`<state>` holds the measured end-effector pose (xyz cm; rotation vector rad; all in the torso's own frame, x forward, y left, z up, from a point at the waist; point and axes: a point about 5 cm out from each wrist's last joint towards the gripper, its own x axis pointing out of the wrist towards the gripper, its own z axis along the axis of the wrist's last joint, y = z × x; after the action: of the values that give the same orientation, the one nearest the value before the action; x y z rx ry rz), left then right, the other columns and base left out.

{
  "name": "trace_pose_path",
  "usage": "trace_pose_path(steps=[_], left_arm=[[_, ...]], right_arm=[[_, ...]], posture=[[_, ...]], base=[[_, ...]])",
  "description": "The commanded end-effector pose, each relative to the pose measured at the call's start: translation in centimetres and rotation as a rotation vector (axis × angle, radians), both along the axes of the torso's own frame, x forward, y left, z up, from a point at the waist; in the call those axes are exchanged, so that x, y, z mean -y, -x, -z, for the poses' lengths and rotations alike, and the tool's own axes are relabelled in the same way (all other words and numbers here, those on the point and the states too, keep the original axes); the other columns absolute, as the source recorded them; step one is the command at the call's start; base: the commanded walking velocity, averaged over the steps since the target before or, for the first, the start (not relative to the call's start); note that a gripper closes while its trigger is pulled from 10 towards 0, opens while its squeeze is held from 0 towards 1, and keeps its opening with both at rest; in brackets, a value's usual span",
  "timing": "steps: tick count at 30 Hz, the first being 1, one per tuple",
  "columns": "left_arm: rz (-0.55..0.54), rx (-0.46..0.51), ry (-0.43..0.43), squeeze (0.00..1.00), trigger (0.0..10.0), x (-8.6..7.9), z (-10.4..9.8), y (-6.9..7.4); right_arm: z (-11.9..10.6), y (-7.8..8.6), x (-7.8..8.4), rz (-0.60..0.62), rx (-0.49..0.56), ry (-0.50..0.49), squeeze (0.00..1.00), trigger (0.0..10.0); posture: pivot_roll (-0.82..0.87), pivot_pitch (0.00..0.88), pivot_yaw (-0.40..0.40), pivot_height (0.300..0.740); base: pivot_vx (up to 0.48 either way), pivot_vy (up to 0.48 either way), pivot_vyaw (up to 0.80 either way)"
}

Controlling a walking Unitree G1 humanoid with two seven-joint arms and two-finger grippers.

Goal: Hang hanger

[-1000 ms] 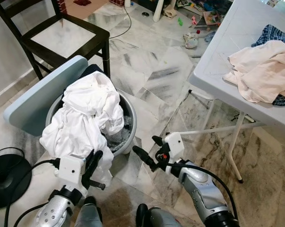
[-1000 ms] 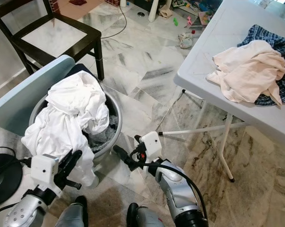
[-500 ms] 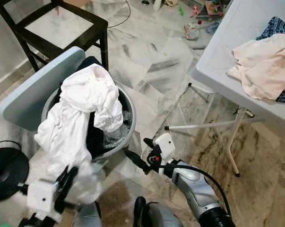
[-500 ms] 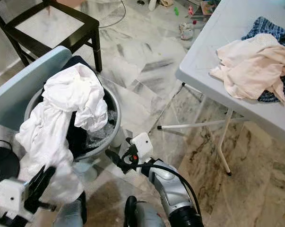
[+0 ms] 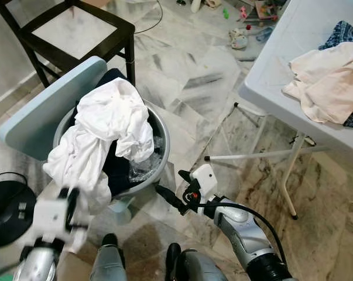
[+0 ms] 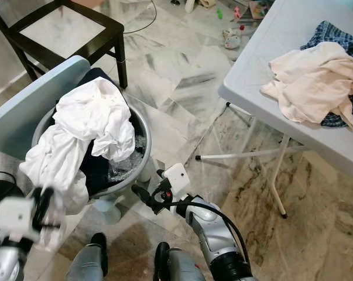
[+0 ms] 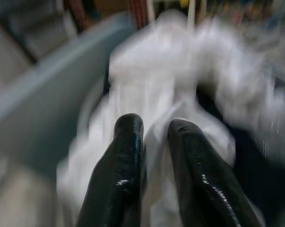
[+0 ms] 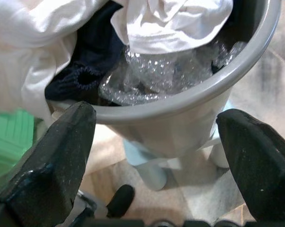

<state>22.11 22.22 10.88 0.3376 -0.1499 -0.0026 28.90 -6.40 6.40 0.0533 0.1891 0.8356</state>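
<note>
Down on the marble floor (image 5: 182, 88) w/ the left eye view: grey bucket (image 5: 158, 153) heaped w/ a white garment (image 5: 109, 126) that spills over its rim toward the robot; dark cloth under it. Pale blue board (image 5: 44, 111) leans against the bucket's far-left side, black chair (image 5: 71, 35) behind. White folding table (image 5: 276, 64) on the right carries a cream cloth (image 5: 331, 82) on top of a plaid cloth (image 5: 343, 35). Black round base (image 5: 6, 213) w/ cable at far left. Left gripper (image 5: 68, 205) blurred, low left, right at the hanging white fabric. Right gripper (image 5: 170, 190) low centre, just beside the bucket on the robot's side, fingers spread. No hanger can be made out.

Right eye view: same scene, slightly shifted. Left gripper (image 6: 38, 211) is a blur against the garment's lower edge; right gripper (image 6: 146, 188) near the bucket wall, not touching.

Left wrist view: heavy blur. Two black fingers (image 7: 118, 175) close together w/ a fold of white garment (image 7: 156, 137) pinched in the narrow gap, so clamped on the cloth. Blue board (image 7: 47, 104) to one side.

Right wrist view: fingers (image 8: 43, 161) far apart, nothing between them. Beyond them the bucket (image 8: 194, 118), clear crinkled plastic (image 8: 166, 71) inside, dark navy cloth (image 8: 85, 71), white garment (image 8: 170, 19) draped above. Green object (image 8: 7, 137) at the edge, can't tell what it is
</note>
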Motion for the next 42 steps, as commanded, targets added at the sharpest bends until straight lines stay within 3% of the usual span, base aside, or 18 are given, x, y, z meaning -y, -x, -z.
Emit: trace_pose_path(steps=[1, 7, 12, 17, 18, 20, 25, 35, 40, 41, 42], left_arm=[[0.021, 0.006, -0.074, 1.0, 10.0, 0.8, -0.2, 0.1], [0.081, 0.046, -0.123, 1.0, 10.0, 1.9, -1.6, -1.0], [0.054, 0.047, -0.143, 1.0, 10.0, 1.4, -3.0, -2.6], [0.062, 0.048, -0.186, 1.0, 10.0, 0.9, -3.1, -3.3], [0.063, 0.024, -0.174, 1.0, 10.0, 0.6, -2.8, -3.8], [0.09, -0.086, -0.178, 1.0, 10.0, -0.3, -1.4, -6.0], [0.051, -0.161, -0.108, 1.0, 10.0, -0.9, -0.2, -8.8], [0.086, -0.143, -0.084, 1.0, 10.0, 0.6, -0.7, -12.3], [0.124, -0.12, -0.06, 1.0, 10.0, 2.1, -1.2, -13.3], [0.139, -0.125, -0.042, 0.29, 10.0, 2.7, -1.1, -13.6], [0.139, -0.125, -0.042, 0.29, 10.0, 2.7, -1.1, -13.6]], right_arm=[[0.9, 0.3, 1.1, 0.041, -0.025, 0.018, 0.0, 10.0], [1.0, 0.4, 1.3, 0.063, -0.015, 0.019, 0.0, 10.0], [1.0, 0.5, 1.4, 0.073, -0.009, 0.022, 0.0, 10.0], [1.1, 0.5, 1.4, 0.079, -0.006, 0.026, 0.0, 10.0], [1.1, 0.4, 1.4, 0.081, -0.005, 0.026, 0.0, 10.0], [1.0, 0.5, 1.1, 0.078, -0.001, 0.024, 0.0, 10.0], [0.8, 0.6, 0.8, 0.055, 0.016, 0.034, 0.0, 10.0], [0.5, 1.2, 1.6, 0.102, 0.033, 0.03, 0.0, 10.0], [0.4, 1.5, 2.0, 0.125, 0.041, 0.034, 0.0, 10.0], [0.3, 1.6, 2.1, 0.137, 0.046, 0.035, 0.0, 10.0], [0.3, 1.6, 2.1, 0.137, 0.046, 0.035, 0.0, 10.0]], posture=[[0.26, 0.287, -0.167, 0.74], [0.24, 0.285, -0.158, 0.74], [0.23, 0.286, -0.153, 0.74], [0.23, 0.287, -0.153, 0.74], [0.23, 0.289, -0.154, 0.74], [0.23, 0.295, -0.164, 0.74], [0.22, 0.302, -0.17, 0.74], [0.14, 0.328, -0.163, 0.74], [0.12, 0.335, -0.154, 0.74], [0.11, 0.337, -0.151, 0.74], [0.11, 0.337, -0.151, 0.74]], base=[[0.0, 0.0, 0.0], [0.0, 0.0, 0.0], [0.0, 0.0, 0.0], [0.0, 0.0, 0.0], [0.0, 0.0, 0.0], [0.0, 0.0, 0.0], [0.0, 0.0, 0.0], [0.0, 0.0, 0.0], [0.0, 0.0, 0.0], [0.0, 0.0, 0.0], [0.0, 0.0, 0.0]])
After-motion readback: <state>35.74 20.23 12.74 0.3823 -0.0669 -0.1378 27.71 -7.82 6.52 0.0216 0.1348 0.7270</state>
